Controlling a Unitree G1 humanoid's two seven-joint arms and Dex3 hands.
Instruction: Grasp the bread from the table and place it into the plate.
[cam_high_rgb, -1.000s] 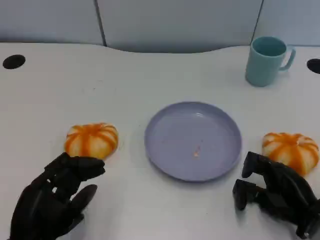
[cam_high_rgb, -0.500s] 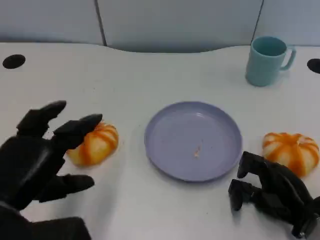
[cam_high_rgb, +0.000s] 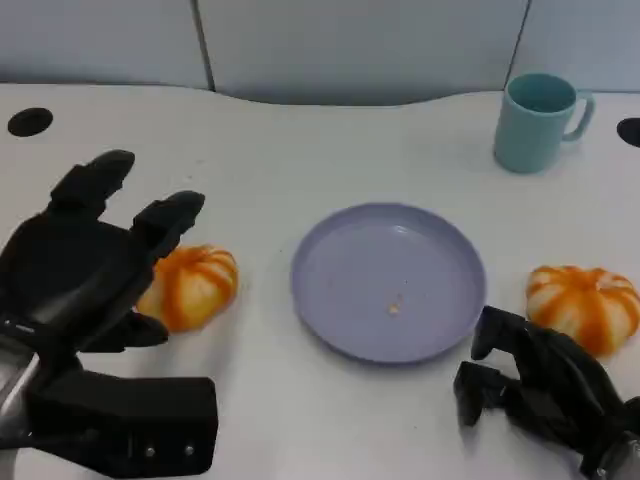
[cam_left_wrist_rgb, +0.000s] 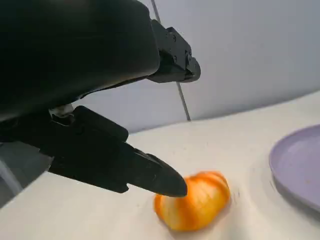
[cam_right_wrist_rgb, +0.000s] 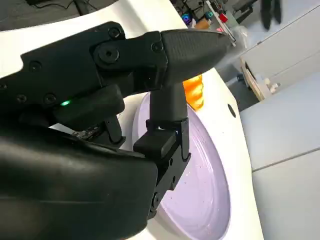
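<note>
An orange, pumpkin-shaped bread (cam_high_rgb: 195, 285) lies on the white table left of the lavender plate (cam_high_rgb: 345, 240). My left hand (cam_high_rgb: 85, 265) hovers over the bread's left side with fingers spread, holding nothing; in the left wrist view its fingers (cam_left_wrist_rgb: 135, 170) reach above the bread (cam_left_wrist_rgb: 195, 202) without touching it. A second orange bread (cam_high_rgb: 583, 305) lies right of the plate. My right hand (cam_high_rgb: 535, 390) rests low in front of that bread, fingers curled in with nothing in them. The right wrist view shows the plate (cam_right_wrist_rgb: 202, 185) beyond the curled fingers (cam_right_wrist_rgb: 167, 125).
A teal mug (cam_high_rgb: 538, 120) stands at the back right of the table. Two dark round holes (cam_high_rgb: 28, 121) sit near the far table corners. A pale wall runs behind the table's curved rear edge.
My left hand has moved forward over the left bread, its fingers spreading. The right hand has barely shifted.
</note>
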